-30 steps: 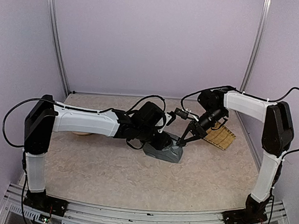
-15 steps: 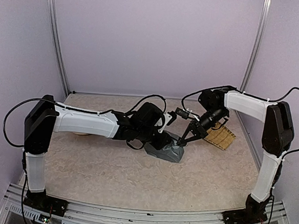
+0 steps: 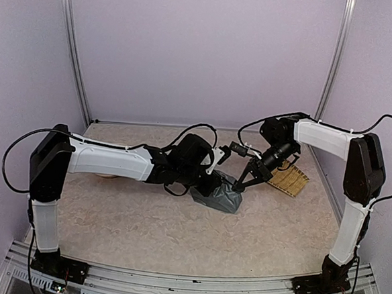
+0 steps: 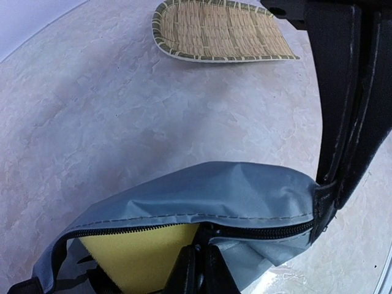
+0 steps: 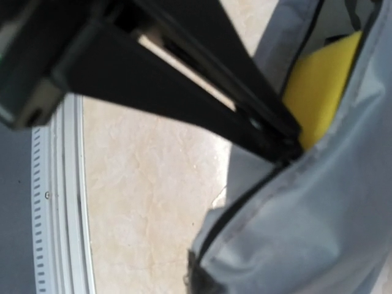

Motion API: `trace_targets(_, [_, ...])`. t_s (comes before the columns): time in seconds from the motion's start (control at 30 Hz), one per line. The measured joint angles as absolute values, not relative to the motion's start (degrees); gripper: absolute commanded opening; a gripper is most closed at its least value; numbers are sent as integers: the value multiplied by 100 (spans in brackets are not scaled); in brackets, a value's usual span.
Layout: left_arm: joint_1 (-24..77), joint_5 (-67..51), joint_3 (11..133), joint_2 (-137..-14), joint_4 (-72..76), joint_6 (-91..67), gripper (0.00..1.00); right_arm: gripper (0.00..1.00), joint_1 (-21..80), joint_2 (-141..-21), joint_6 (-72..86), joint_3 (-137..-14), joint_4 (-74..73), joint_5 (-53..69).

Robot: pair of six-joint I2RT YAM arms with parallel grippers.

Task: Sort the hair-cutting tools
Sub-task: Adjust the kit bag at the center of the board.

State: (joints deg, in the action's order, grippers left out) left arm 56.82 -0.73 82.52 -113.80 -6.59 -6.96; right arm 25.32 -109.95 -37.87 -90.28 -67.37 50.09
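Some of the hair-cutting tools show in the wrist views. A grey zip pouch (image 3: 219, 197) lies mid-table, its zip partly open on a yellow sponge (image 4: 138, 254). My left gripper (image 3: 213, 186) is shut on the pouch's near zip edge, and its fingertips (image 4: 197, 260) are at the zip's slider. My right gripper (image 3: 238, 185) is shut on the pouch's right end; it appears in the left wrist view as dark fingers (image 4: 343, 122). In the right wrist view my left gripper is at the zip beside the sponge (image 5: 318, 86).
A woven bamboo tray (image 3: 289, 180) lies at the right, also seen from the left wrist (image 4: 220, 30). A round beige plate (image 3: 105, 175) peeks out behind the left arm. The metal rail (image 5: 64, 202) runs along the table's near edge.
My left gripper has closed on the pouch's zip edge. The pouch's top now bulges up a little. The right arm has not moved.
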Motion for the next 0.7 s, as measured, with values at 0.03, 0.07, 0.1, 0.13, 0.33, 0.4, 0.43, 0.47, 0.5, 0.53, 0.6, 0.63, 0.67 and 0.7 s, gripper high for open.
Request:
trace_targets(0.03, [5682,-67,8237,-11340,-694,-685,0,0,2532,-10995,-3785,-9028,-6737,5000])
trace_targets(0.07, [5682,-60,8217,-11299,-714,-672,0,0,2534,-10995,-3778,-9028,-6737,4980])
trace_targets(0.1, [5680,-49,8178,-11227,-744,-648,0,0,2534,-10995,-3776,-9026,-6737,4963])
trace_targets(0.13, [5680,-32,8121,-11126,-803,-613,0,0,2534,-10995,-3767,-9026,-6731,4952])
trace_targets(0.33, [5658,-21,7867,-10621,-1052,-552,0,0,2532,-10995,-3730,-9024,-6543,4925])
trace_targets(0.4, [5653,-47,7743,-10490,-1057,-552,0,0,2532,-10995,-3710,-9024,-6475,4923])
trace_targets(0.43, [5649,-78,7679,-10442,-1057,-554,0,0,2543,-10995,-3699,-9024,-6471,4923])
trace_targets(0.47, [5642,-115,7634,-10414,-1055,-563,0,0,2550,-10995,-3693,-9024,-6466,4923])
trace_targets(0.5, [5640,-145,7605,-10407,-1041,-580,0,0,2550,-10995,-3684,-9024,-6460,4923])
trace_targets(0.53, [5640,-176,7579,-10407,-1020,-607,0,0,2547,-11000,-3677,-9024,-6455,4921])
trace_targets(0.6, [5680,-217,7507,-10409,-945,-681,0,0,2547,-11032,-3662,-9024,-6458,4919])
trace_targets(0.63, [5712,-211,7467,-10409,-906,-722,0,0,2547,-11052,-3658,-9024,-6458,4919])
trace_targets(0.67, [5754,-196,7424,-10416,-864,-755,0,0,2547,-11087,-3653,-9021,-6458,4915])
trace_targets(0.7, [5813,-169,7391,-10425,-843,-799,0,0,2547,-11122,-3653,-9006,-6458,4904])
